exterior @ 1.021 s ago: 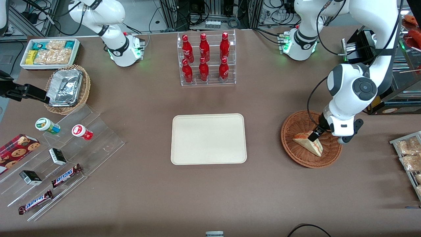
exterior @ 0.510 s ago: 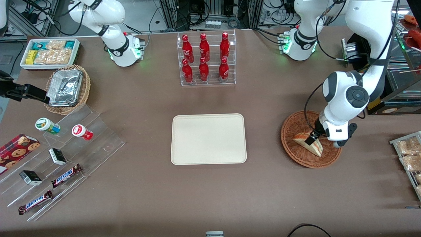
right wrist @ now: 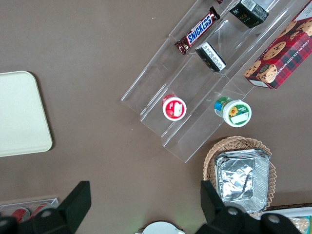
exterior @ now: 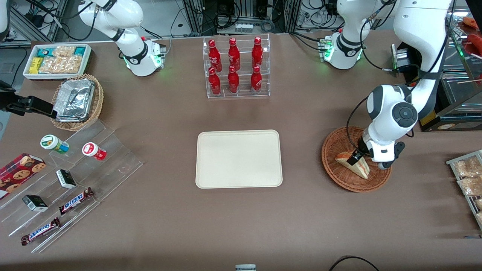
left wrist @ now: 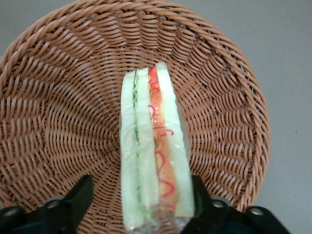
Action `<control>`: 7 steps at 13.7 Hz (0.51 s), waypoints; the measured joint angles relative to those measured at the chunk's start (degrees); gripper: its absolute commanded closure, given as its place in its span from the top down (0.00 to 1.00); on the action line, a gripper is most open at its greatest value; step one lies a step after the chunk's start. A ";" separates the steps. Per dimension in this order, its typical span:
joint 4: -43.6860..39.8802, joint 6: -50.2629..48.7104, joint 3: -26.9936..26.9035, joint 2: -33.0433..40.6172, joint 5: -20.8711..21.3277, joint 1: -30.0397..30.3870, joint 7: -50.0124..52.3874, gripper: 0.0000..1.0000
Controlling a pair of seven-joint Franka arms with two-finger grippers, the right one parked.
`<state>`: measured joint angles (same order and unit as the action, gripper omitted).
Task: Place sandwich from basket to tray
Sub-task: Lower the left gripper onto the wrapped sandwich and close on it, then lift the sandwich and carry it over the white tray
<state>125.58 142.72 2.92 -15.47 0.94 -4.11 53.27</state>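
The sandwich (exterior: 357,168), a pale bread wedge with an orange and green filling stripe, stands on edge in the reddish-brown wicker basket (exterior: 328,150). It also shows in the left wrist view (left wrist: 153,156), with the basket (left wrist: 58,112) all round it. My left gripper (exterior: 355,157) is down in the basket, open, with its two black fingers on either side of the sandwich's thick end (left wrist: 141,207). One finger (left wrist: 73,200) stands apart from the bread; the other sits close against the wrapper. The cream tray (exterior: 238,158) lies bare at mid-table, toward the parked arm's end from the basket.
A clear rack of red bottles (exterior: 236,67) stands farther from the front camera than the tray. Toward the parked arm's end are a clear stepped stand with snacks (exterior: 67,177), a tan basket of foil packets (exterior: 77,101) and a white snack bin (exterior: 56,60). A rack of packets (exterior: 467,177) lies beside the basket.
The left arm has swung a little toward the tray and the gripper has come lower around the sandwich. The sandwich and basket have not moved.
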 measured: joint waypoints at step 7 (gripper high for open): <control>-2.34 -0.13 0.05 0.43 0.01 -0.06 0.66 0.19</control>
<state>123.23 142.59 2.96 -15.03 0.94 -4.17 53.94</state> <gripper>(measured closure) 0.740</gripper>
